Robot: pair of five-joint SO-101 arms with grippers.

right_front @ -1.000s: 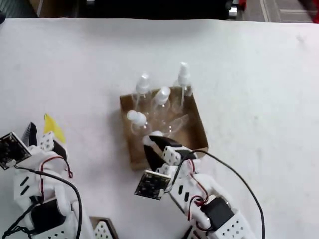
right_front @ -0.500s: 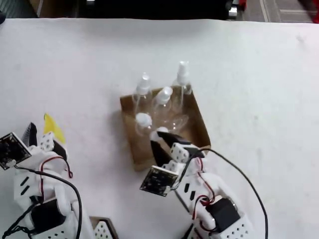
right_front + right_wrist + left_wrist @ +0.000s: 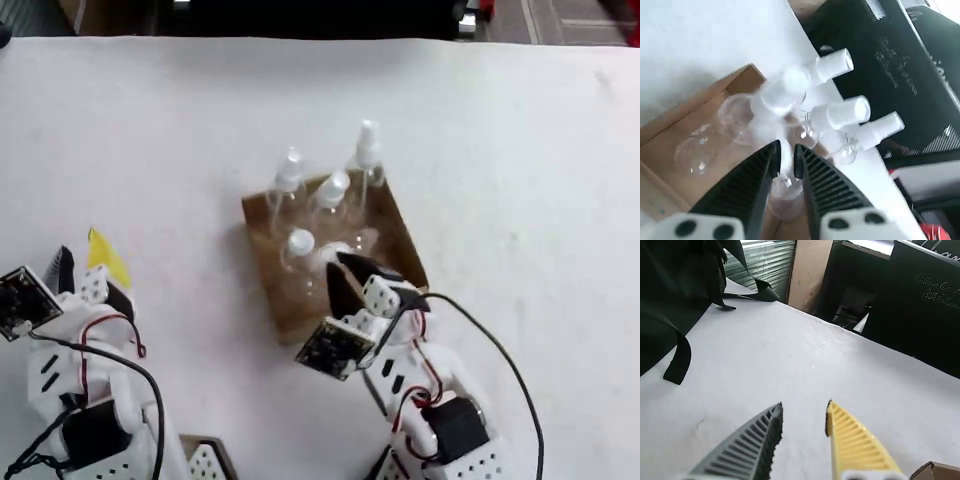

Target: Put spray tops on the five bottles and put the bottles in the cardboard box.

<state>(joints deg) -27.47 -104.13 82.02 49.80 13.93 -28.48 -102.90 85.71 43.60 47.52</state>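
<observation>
While upright, bottles (image 3: 290,185) in cardboard box (image 3: 262,282).

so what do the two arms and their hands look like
The left arm and right arm are white plastic with black motors, red wires and black cables. The left hand has one grey and one yellow toothed finger; the right hand has two black toothed fingers.

Left pincer (image 3: 802,412) parted (arm folded back); right pincer (image 3: 786,149) seemingly clamped on a bottle (image 3: 785,197), arm stretched forward.
</observation>
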